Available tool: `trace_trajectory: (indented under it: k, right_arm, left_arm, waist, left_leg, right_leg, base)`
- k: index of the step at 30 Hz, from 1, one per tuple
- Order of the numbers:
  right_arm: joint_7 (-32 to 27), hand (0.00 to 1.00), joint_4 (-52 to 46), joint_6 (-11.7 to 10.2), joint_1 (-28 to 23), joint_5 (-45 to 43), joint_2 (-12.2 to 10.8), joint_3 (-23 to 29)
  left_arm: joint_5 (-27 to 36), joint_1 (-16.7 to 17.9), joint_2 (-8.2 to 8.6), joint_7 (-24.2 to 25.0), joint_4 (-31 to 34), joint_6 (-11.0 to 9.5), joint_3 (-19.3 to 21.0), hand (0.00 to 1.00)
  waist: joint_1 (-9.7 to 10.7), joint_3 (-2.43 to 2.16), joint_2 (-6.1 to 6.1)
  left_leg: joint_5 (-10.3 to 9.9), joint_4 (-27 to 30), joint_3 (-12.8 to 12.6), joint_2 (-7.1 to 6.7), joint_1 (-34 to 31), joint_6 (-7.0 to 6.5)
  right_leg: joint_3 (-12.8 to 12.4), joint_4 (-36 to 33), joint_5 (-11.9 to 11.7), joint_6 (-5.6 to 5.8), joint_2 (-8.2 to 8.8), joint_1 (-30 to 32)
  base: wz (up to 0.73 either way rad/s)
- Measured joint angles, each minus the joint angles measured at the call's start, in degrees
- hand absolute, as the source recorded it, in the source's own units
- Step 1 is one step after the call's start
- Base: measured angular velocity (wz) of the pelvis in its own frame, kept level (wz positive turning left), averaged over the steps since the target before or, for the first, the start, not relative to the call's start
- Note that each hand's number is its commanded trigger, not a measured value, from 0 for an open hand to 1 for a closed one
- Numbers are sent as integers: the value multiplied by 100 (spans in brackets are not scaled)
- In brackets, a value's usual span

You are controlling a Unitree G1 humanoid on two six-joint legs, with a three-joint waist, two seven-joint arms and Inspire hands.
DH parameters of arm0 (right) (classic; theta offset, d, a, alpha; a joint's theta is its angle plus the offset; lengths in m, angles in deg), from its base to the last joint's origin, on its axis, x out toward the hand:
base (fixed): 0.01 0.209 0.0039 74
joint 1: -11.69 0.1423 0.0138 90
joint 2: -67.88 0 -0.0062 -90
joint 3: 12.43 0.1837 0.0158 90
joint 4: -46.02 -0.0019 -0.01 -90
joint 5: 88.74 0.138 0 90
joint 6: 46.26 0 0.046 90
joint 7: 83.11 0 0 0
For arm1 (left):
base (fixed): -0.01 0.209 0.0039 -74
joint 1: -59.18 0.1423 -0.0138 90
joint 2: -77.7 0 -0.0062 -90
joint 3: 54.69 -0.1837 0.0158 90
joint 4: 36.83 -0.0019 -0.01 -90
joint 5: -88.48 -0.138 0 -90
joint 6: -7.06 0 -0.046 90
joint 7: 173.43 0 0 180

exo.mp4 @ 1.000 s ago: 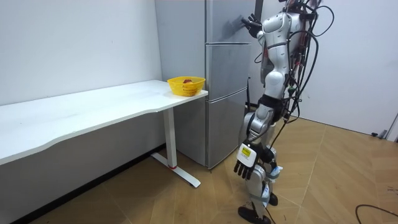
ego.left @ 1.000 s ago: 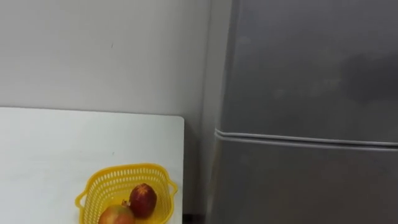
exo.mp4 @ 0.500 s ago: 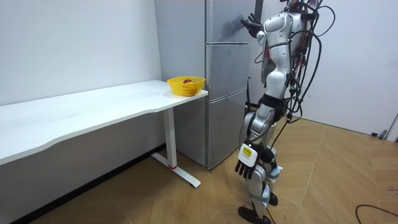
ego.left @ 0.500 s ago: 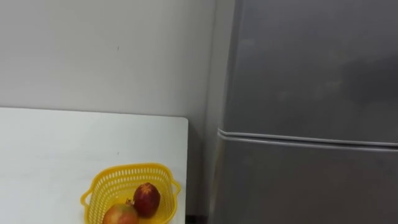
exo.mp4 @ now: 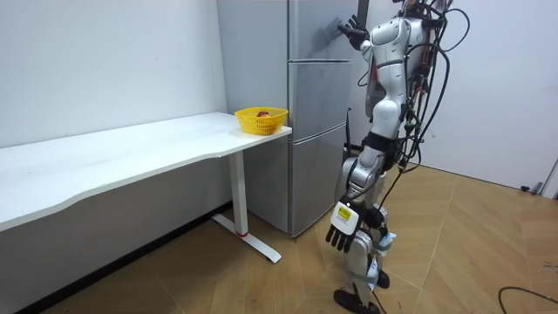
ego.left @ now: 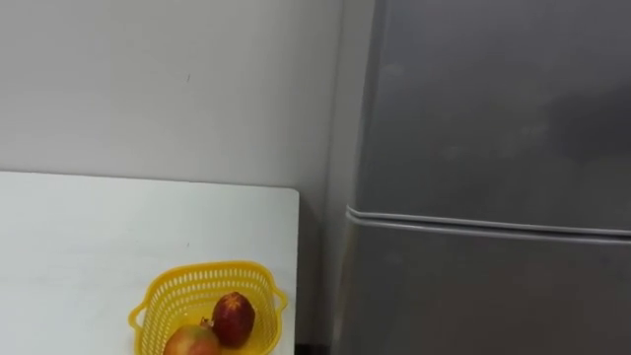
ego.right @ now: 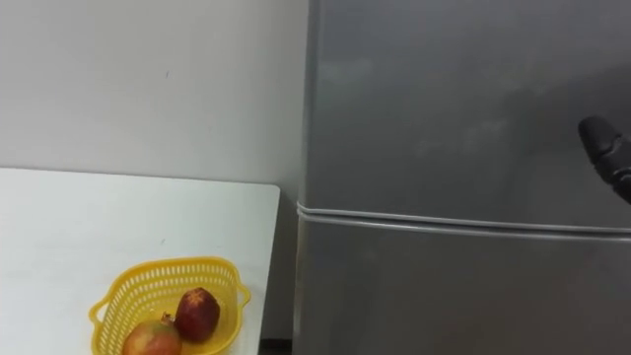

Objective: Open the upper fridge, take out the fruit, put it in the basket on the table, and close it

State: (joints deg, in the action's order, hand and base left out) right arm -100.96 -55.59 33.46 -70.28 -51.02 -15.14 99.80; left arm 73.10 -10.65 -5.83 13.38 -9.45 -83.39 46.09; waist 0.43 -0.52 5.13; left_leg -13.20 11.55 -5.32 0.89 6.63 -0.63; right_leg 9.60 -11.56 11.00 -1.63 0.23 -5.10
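Standing: your robot is upright, close in front of the fridge (exo.mp4: pixel 318 113) and beside the end of the table (exo.mp4: pixel 131 148), at the same spot as one second ago.
Upper door (ego.left: pixel 493 108): shut now and shut one second ago. What is inside is hidden behind it.
Lower door (ego.left: pixel 483 296): also shut.
Right hand (exo.mp4: pixel 351 28): raised to the upper door, near the door's edge on the room view's right. The fingers are spread and hold nothing. You cannot tell if they touch the door. In the right eye view the dark fingertips come in at the right border.
Change of right hand: none to be seen; it is about as high on the door as one second ago.
Left hand (exo.mp4: pixel 341 235): hangs low beside the leg, fingers relaxed and empty, as before.
Basket (ego.left: pixel 187 286): yellow, on the table corner next to the fridge, not moved.
Fruit: a red fruit (ego.left: pixel 234 318) and a second fruit (ego.left: pixel 192 342) lie in the basket, touching.
Camera: the head view shifted slightly since one second ago, so the basket shows a bit more to the right. This is the camera's own move.
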Motion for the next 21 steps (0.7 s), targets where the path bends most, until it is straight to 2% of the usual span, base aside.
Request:
trace_trajectory:
  k: [4,7,10,11,13,15,18,21]
  right_arm:
    - [-123,0,1,1,-4,22,4,239]
    - [-306,0,30,-4,-104,178,4,613]
    - [-493,0,194,-25,-148,300,13,895]
    - [-538,0,367,-27,-163,484,26,1030]
    - [-661,0,606,-24,-269,865,29,1232]
    - [-764,0,1007,-8,-419,1342,29,1542]
    - [-875,0,1763,-1,-530,1637,28,1861]
    - [-941,0,2337,73,-833,1830,14,1964]
  left_arm:
    - [-15,105,-3,-21,27,0,43,0]
    - [1,202,-5,-73,58,0,154,0]
    - [-1,312,-11,-142,72,1,212,0]
    - [1,321,-12,-181,73,1,244,0]
    - [3,316,-12,-274,87,1,250,0]
    - [1,314,-13,-295,135,4,308,0]
    - [-6,321,-9,-301,310,75,385,0]
    - [-5,257,-17,-303,458,162,463,0]
  waist:
    - [98,6,-17]
    - [152,9,-28]
    - [313,16,-46]
    - [410,33,-71]
    - [458,18,-52]
    - [583,25,-106]
    - [713,10,-123]
    - [728,3,-202]
  left_leg:
    - [0,-14,7,0,-8,0]
    - [-1,-14,-11,15,-10,1]
    - [-1,-17,-27,25,-14,1]
    - [-1,-21,-28,26,-22,2]
    - [-1,-39,-58,23,-19,1]
    - [-2,-59,-63,25,-41,2]
    - [-1,-79,-64,24,-98,1]
    - [-1,-85,-128,11,-113,2]
  right_leg:
    - [15,13,0,0,5,10]
    - [1,89,0,1,27,-6]
    - [3,98,0,1,27,4]
    - [5,96,1,1,27,7]
    - [-13,90,1,2,26,16]
    - [-3,134,3,6,30,15]
    - [-5,155,-5,14,27,45]
    - [-129,129,-7,15,-17,104]
  base:
    - [1]
    - [0]
    - [0]
    - [0]
    - [-4]
    - [0]
    - [1]
    - [-13]
